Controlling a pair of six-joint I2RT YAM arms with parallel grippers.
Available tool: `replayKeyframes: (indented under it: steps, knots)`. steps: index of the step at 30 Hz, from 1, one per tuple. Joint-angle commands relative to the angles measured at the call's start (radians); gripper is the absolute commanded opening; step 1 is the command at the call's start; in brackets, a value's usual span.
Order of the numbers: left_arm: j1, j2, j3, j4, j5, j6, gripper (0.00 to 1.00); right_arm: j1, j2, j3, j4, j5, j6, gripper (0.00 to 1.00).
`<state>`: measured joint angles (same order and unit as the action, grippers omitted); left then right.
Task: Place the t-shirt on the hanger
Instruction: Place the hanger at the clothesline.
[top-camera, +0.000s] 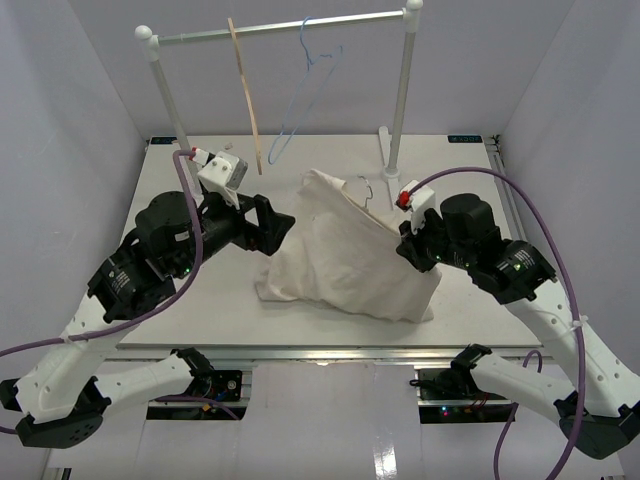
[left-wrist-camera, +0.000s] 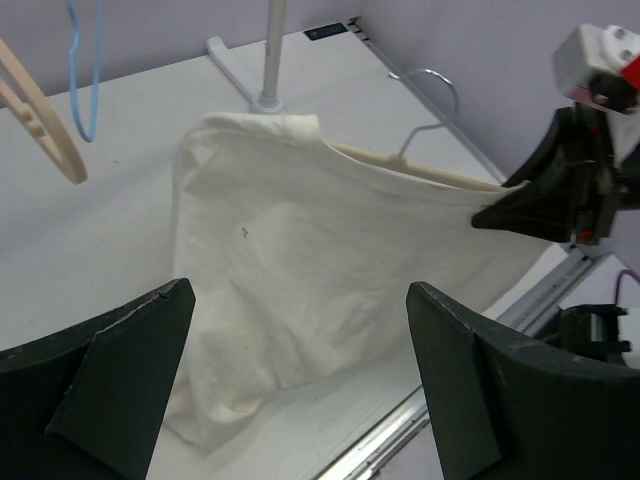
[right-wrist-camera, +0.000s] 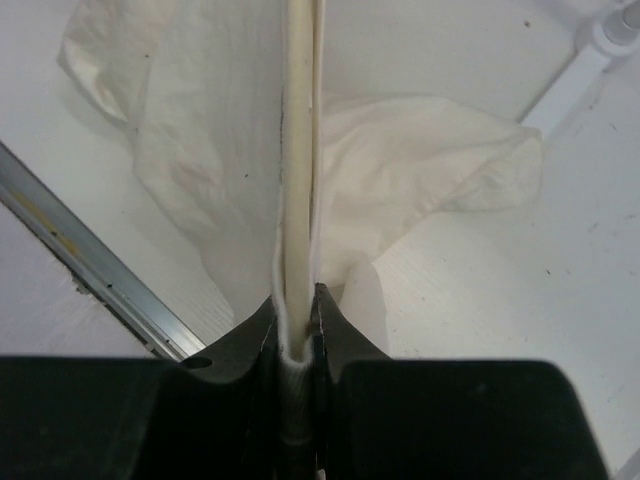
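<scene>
While the right claw (right-wrist-camera: 298, 330) pinches the hanger (left-wrist-camera: 430, 172) arm through cloth, the left claw (top-camera: 275, 225) gapes wide, clear of the t-shirt (top-camera: 345, 250); it hangs from the raised hanger. Soft, light, floppy; grab the hem.

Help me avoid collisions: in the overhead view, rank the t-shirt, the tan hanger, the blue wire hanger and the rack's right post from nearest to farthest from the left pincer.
From the left pincer:
1. t-shirt, just to its right above the table.
2. tan hanger, behind it on the rail; the blue wire hanger beside it is too close to call.
3. right post, far back right.
</scene>
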<state>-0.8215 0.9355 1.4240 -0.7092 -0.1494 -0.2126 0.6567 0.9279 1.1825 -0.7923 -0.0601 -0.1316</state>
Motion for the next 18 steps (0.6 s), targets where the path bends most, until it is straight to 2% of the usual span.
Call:
replayKeyframes:
  steps: [1, 10, 18]
  knots:
    - [-0.004, -0.024, -0.081, 0.089, 0.121, -0.139, 0.98, 0.001, 0.069, 0.159, 0.019, 0.252, 0.12, 0.08]
    - [-0.004, -0.052, -0.376, 0.262, 0.135, -0.222, 0.98, 0.001, 0.376, 0.557, -0.013, 0.538, 0.22, 0.08]
    - [-0.003, -0.173, -0.631, 0.474, 0.022, -0.28, 0.98, -0.014, 0.628, 0.876, 0.045, 0.569, 0.161, 0.08]
